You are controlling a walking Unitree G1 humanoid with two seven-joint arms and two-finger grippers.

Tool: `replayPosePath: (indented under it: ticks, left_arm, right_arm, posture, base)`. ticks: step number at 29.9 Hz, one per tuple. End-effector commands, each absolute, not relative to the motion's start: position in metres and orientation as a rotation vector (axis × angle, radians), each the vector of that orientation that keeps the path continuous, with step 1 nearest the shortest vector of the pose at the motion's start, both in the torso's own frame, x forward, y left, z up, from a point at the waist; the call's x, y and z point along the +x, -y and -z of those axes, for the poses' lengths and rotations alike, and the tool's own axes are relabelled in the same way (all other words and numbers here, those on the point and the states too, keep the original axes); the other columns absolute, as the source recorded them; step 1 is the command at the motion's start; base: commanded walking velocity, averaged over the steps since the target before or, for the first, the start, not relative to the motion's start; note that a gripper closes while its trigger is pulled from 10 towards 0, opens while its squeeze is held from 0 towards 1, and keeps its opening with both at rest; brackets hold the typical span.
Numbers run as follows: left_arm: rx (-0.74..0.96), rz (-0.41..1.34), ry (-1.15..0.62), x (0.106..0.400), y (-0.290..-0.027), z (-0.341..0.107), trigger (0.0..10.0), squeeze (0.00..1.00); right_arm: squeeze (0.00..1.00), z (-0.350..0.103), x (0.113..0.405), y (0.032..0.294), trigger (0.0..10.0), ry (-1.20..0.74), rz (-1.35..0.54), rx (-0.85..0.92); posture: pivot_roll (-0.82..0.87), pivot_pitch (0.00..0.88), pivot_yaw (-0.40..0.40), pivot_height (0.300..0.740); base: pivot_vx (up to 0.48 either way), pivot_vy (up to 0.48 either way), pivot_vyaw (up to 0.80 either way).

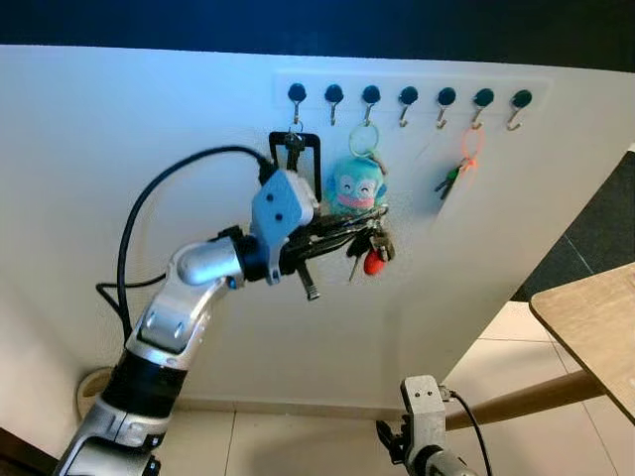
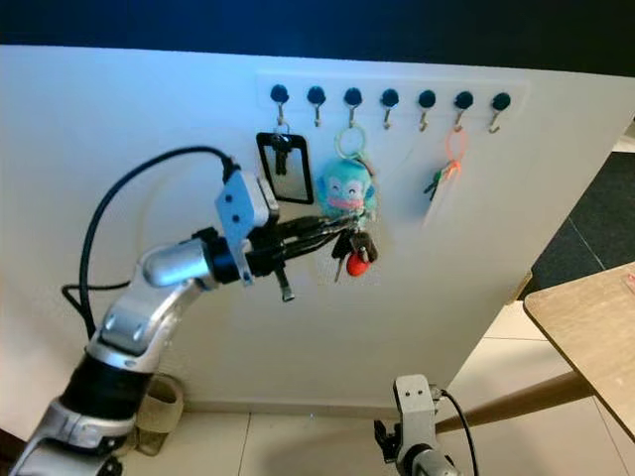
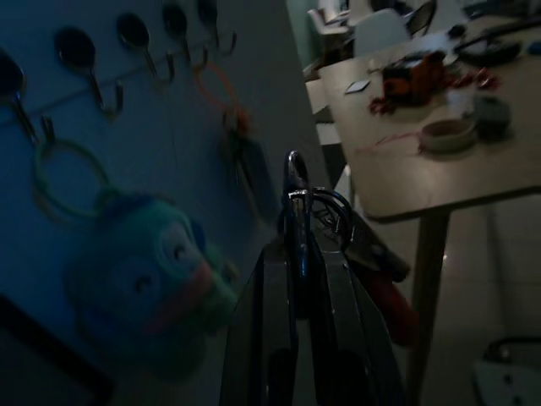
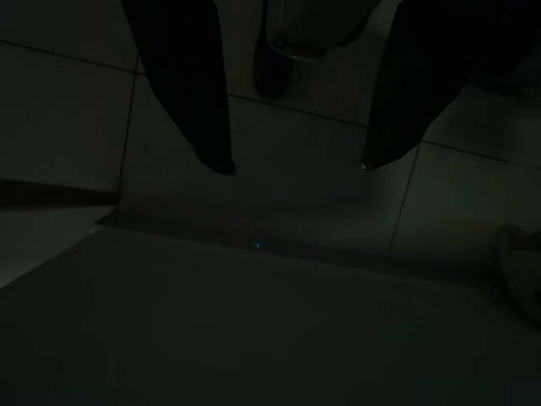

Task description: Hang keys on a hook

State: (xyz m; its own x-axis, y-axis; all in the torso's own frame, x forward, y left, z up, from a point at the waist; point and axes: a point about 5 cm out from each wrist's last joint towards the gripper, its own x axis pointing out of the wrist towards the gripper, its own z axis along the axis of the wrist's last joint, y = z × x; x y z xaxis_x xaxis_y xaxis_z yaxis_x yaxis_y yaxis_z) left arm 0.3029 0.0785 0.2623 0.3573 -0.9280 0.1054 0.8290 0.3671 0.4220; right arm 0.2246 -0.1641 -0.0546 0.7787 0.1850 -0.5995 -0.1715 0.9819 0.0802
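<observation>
The left gripper point(image 1: 369, 220) is held up in front of a white wall panel point(image 1: 119, 149). Its two black fingers point(image 3: 279, 338) are squeezed close together on a bunch of keys point(image 1: 369, 248). The keys hang down from the fingertips, and a small red tag point(image 1: 373, 263) dangles at the bottom of the bunch. In the dark left wrist view a metal key ring point(image 3: 317, 207) sticks out past the fingertips.

Along the top edge of the panel runs a row of hooks point(image 1: 408, 99), each with a round black top. The keys are below the third hook from the panel's left edge, just under and beside a blue plush toy point(image 1: 354, 186) that hangs there on a pale green ring point(image 1: 363, 139). I cannot tell for sure whether the keys touch the toy. A black card holder point(image 1: 296, 164) hangs from the first hook, at the left end of the row. Another small set of keys on an orange loop point(image 1: 468, 149) hangs from a hook closer to the panel's right edge.

The right gripper point(image 4: 296, 165) hangs low by the floor tiles point(image 4: 279, 203), and its fingers are spread wide with nothing between them. A wooden table point(image 1: 595, 327) stands off to the right of the panel.
</observation>
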Motion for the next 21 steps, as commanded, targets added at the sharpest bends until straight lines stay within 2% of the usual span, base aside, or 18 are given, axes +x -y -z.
replayPosePath:
  ticks: [1,6,10,16,21]
  left_arm:
    - [0.353,1.177,0.355,0.304,-0.081,-0.27,10.0,0.0]
    - [0.392,1.158,0.321,0.314,-0.083,-0.276,10.0,0.0]
    - [0.443,1.039,0.325,0.33,-0.086,-0.286,10.0,0.0]
    - [0.392,0.937,0.327,0.342,-0.093,-0.297,10.0,0.0]
    - [0.353,0.917,0.357,0.344,-0.096,-0.301,10.0,0.0]
  right_arm:
    - [0.0,0.056,0.222,0.163,10.0,-0.656,-0.195,0.02]
    - [0.0,0.056,0.223,0.163,10.0,-0.654,-0.193,0.02]
    - [0.0,0.056,0.222,0.165,10.0,-0.651,-0.19,0.02]
    - [0.0,0.057,0.22,0.166,10.0,-0.654,-0.185,0.021]
    - [0.0,0.057,0.22,0.165,10.0,-0.653,-0.185,0.022]
  posture:
    - [0.06,0.071,-0.025,0.74]
    - [0.06,0.07,-0.023,0.74]
    - [0.06,0.066,-0.021,0.74]
    - [0.05,0.058,-0.018,0.74]
    - [0.05,0.061,-0.021,0.74]
  base:
    - [0.0,0.0,0.0]
    - [0.0,0.0,0.0]
    - [0.0,0.0,0.0]
    - [0.0,0.0,0.0]
    - [0.0,0.0,0.0]
